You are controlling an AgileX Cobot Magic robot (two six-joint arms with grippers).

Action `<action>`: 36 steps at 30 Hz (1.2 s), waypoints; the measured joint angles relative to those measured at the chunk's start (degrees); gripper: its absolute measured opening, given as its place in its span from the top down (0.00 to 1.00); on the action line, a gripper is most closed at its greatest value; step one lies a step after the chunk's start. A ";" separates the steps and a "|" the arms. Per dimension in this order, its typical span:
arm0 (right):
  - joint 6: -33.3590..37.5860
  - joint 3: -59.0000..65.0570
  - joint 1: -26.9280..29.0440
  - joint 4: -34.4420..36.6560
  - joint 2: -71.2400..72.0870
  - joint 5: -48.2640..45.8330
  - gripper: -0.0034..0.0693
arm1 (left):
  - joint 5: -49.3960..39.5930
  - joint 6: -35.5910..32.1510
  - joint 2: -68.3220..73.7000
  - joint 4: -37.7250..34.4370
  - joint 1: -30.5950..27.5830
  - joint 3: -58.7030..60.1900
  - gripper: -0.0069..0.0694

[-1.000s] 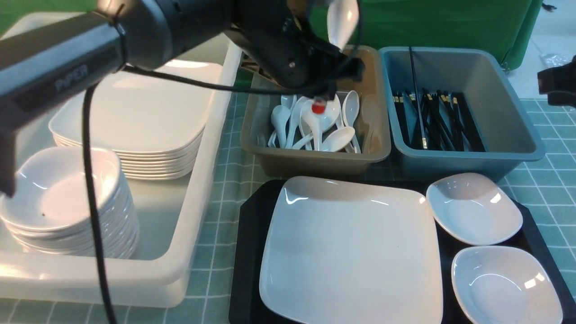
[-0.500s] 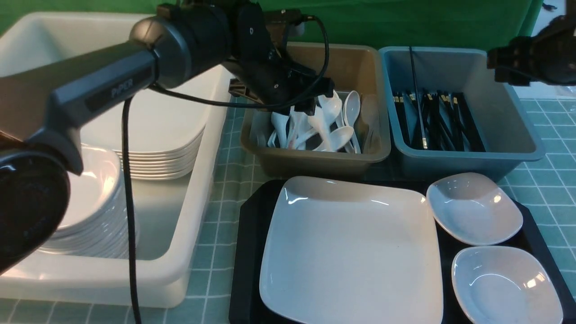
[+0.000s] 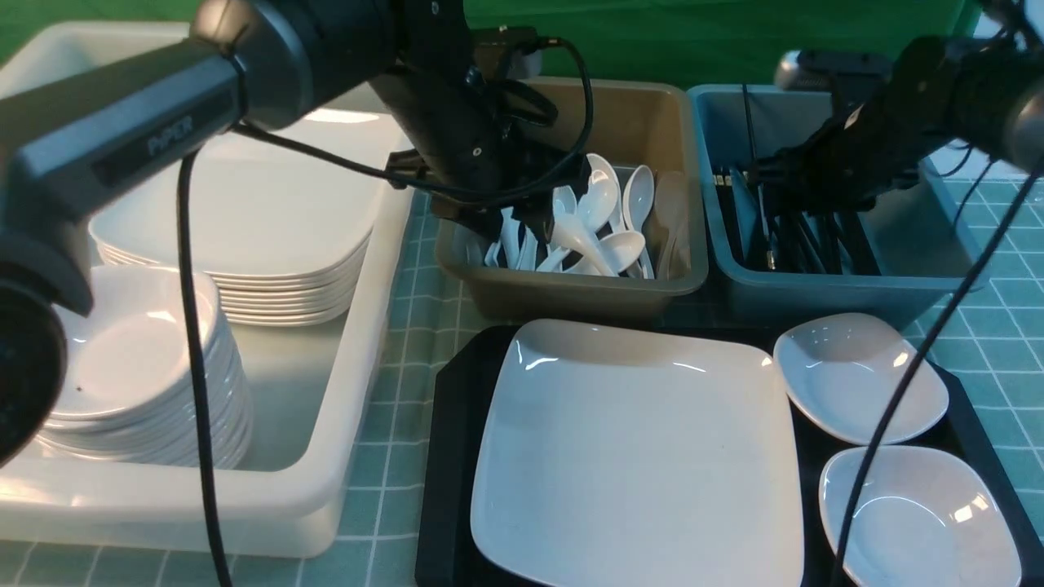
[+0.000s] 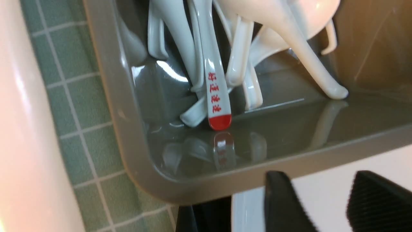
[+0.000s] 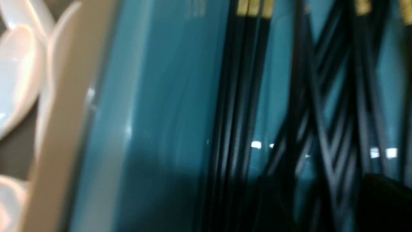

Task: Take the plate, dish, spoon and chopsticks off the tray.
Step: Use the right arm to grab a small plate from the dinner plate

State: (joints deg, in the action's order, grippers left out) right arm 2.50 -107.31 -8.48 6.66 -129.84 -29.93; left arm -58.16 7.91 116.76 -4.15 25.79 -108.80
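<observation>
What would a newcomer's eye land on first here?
Probably the large square white plate on the black tray, nearest the camera, with two small white dishes to its right. Next, the two dark arms: the left gripper, open, over the brown bin of white soup spoons, and the right gripper reaching into the blue bin of black chopsticks.
</observation>
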 joint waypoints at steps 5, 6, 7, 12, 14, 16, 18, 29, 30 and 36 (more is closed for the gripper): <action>0.25 -1.81 -0.33 0.23 -3.56 -0.04 0.65 | -0.87 -0.82 -1.38 0.00 0.00 0.00 0.82; 0.25 -1.88 -0.33 0.23 -3.72 -0.27 0.74 | -1.11 -1.08 -1.58 0.00 0.00 0.00 0.85; 0.25 -1.93 -0.28 0.23 -3.81 -0.74 0.79 | -1.26 -1.27 -1.78 0.00 0.00 0.00 0.87; 0.32 -2.05 -0.27 0.23 -2.71 -5.05 0.84 | -1.97 -1.66 -2.92 -0.12 0.00 0.00 0.90; 0.32 -2.05 -0.27 0.18 -1.52 -8.55 0.84 | -2.42 -1.66 -3.47 -0.06 0.00 0.00 0.90; 0.32 -2.05 -0.27 0.11 0.30 -12.06 0.84 | -2.74 -1.66 -3.81 -0.24 0.00 0.00 0.90; 0.32 -2.13 -0.27 0.11 2.09 -14.90 0.84 | -2.89 -1.66 -4.09 -0.78 0.00 0.00 0.90; 1.00 -2.27 -0.27 -4.23 3.18 -24.95 0.12 | -7.37 -3.80 -4.41 -5.07 1.19 0.00 0.90; 1.21 -2.27 -0.27 -4.39 3.33 -24.95 0.11 | -7.63 -3.86 -4.41 -4.91 1.32 0.00 0.90; 3.17 -1.10 0.26 -9.11 15.98 -34.69 0.43 | -11.12 -4.24 -5.35 2.22 8.93 1.78 0.90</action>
State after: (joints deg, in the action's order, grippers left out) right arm 5.67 -108.41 -8.22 -2.45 -113.86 -64.62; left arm -69.28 3.66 111.41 -1.93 34.71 -107.02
